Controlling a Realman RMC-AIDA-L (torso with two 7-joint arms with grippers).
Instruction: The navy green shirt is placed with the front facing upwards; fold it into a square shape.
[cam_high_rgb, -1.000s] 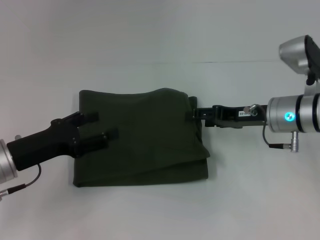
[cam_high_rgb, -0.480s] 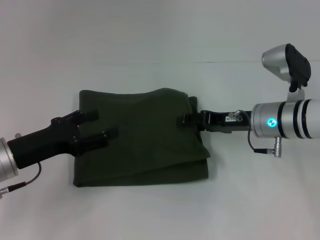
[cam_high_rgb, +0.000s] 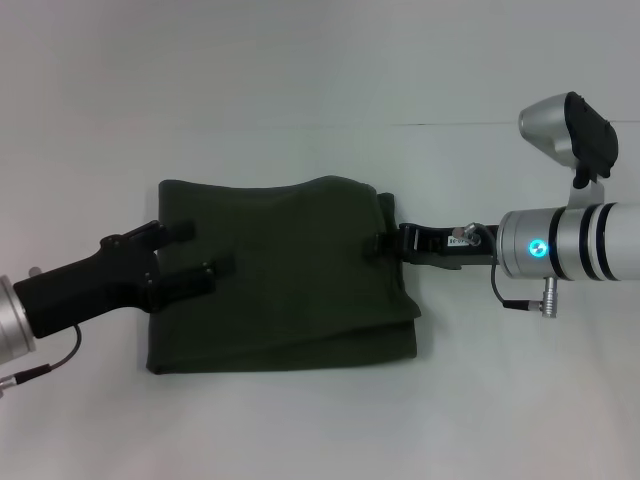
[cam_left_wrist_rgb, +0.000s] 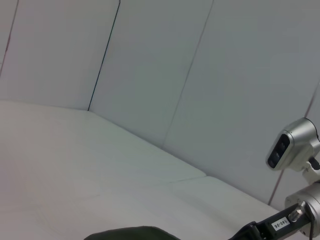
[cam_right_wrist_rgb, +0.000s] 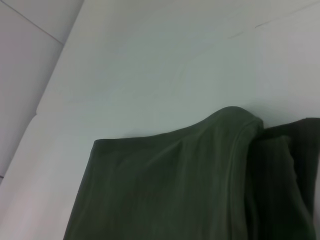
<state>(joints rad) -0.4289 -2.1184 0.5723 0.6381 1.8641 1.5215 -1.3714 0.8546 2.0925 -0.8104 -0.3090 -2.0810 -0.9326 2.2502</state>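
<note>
head: overhead, downward | left wrist: low, toward wall | right wrist: close | shared: shirt (cam_high_rgb: 285, 275)

- Even, diffuse light is falling from overhead, leaving the white table (cam_high_rgb: 300, 60) bright and nearly washed out in the head view.
- The shirt (cam_high_rgb: 285, 275) is reading as a dark, low-contrast mass; its folds are barely showing, and only a thin soft shadow is lying along its near edge.
- A cyan indicator light (cam_high_rgb: 537, 246) is glowing on the right arm, and the metal camera housing (cam_high_rgb: 548, 125) is catching a mild sheen.
- The right wrist view is looking soft, with the cloth (cam_right_wrist_rgb: 190, 185) slightly blurred up close.
- The left wrist view is showing pale wall panels (cam_left_wrist_rgb: 150, 75) in flat, greyish light.
</note>
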